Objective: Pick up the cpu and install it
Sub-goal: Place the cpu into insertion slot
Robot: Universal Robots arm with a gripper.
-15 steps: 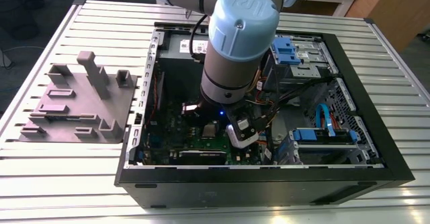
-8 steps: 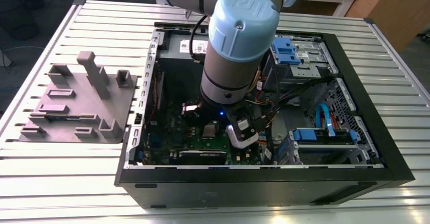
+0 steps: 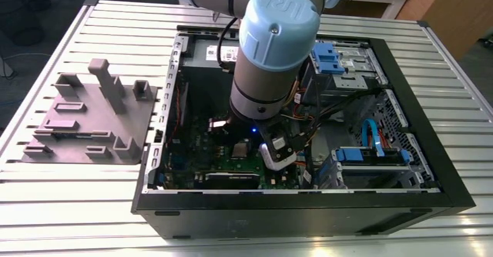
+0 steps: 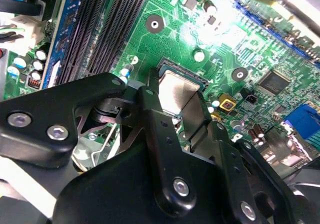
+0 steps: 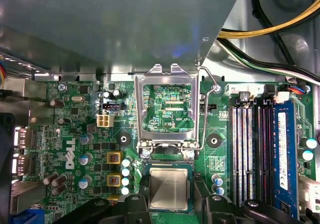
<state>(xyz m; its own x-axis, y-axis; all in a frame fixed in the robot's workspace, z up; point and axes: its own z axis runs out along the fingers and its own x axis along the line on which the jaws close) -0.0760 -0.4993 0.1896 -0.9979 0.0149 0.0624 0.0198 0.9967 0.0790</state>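
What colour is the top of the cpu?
Silvery grey, with a paler rim. The cpu shows best in the first wrist view.

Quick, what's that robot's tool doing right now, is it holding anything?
Tool: partly closed, perhaps holding the cpu; its fingers stand on either side of the cpu, which sits in the socket on the green motherboard.

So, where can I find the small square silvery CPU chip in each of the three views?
Exterior view: small silvery square CPU chip on the green motherboard, under the arm.
Second wrist view: chip between the end effector's black fingers.
First wrist view: chip beside the open metal socket frame.
Shared landmark: the green motherboard.
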